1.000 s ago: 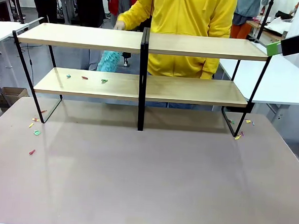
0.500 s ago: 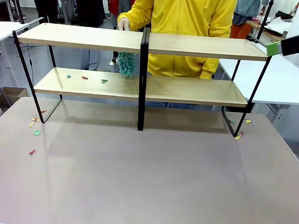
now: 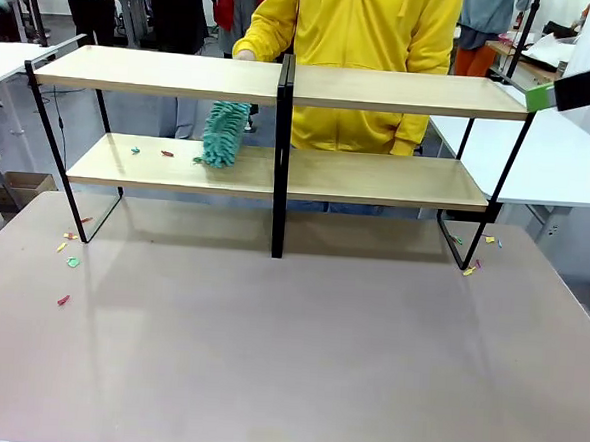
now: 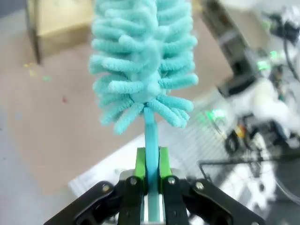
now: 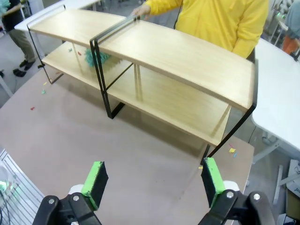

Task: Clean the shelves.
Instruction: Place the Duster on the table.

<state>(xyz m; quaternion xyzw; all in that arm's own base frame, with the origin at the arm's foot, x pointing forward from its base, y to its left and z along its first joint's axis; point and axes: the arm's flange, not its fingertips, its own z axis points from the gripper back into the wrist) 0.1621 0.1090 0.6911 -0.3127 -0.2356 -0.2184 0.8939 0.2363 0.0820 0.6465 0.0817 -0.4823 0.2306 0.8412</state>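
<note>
Left gripper [image 4: 151, 187] is clamped on a teal duster's [image 4: 143, 61] handle; right gripper [image 5: 152, 180] gapes apart, low in frame. Across the upper frame stand the shelves [image 3: 378, 178], where a person's duster [image 3: 223, 133] meets the lower-left board; bare tabletop [image 3: 297, 351] lies below.

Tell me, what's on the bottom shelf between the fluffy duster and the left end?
In the front view, small coloured scraps lie on the lower board of the shelves, left of the person's teal duster.

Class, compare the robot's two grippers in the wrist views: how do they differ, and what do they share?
The left gripper is shut on the teal duster by its handle; the right gripper is open, holding nothing. The left looks down at the tabletop; the right faces the shelves. Both have black fingers with green pads.
</note>
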